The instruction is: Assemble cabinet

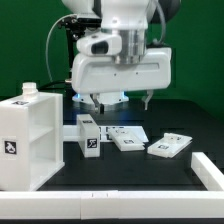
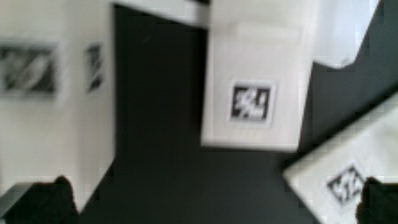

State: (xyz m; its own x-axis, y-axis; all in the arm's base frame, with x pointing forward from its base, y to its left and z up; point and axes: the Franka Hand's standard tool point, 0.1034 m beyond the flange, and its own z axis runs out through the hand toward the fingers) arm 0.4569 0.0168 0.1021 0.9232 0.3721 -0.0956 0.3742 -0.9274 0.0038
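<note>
Gripper: the gripper (image 1: 118, 102) hangs above the desk (image 1: 190, 115), jaws wide, nothing between them
Box: the box (image 1: 30, 140) stands upright at the exterior view's left, with the knob (image 1: 28, 90) on its top
Panels: the small panel (image 1: 90, 135) sits just beside the box; the middle panel (image 1: 126, 136) and end panel (image 1: 170, 145) lie flat toward the exterior view's right, apart from each other
Wrist view: a tagged panel (image 2: 249, 90) fills the centre with a neighbour (image 2: 347, 180) close by at an angle; I cannot tell which desk panels these are
Stage: early by my reading, as no panel is on the box yet
Risk, aim: the wrist view is blurred, so panel edges are hard to place; an off-centre descent could land a finger on a panel's face and jam it against the desk
Risk, neighbours: the panels lie close, so wide jaws could catch or nudge the wrong one
Risk, grip: a thin flat panel offers little edge and may slip or tilt when lifted
Risk, box: a low pass toward the box could knock the small panel or the knob
</note>
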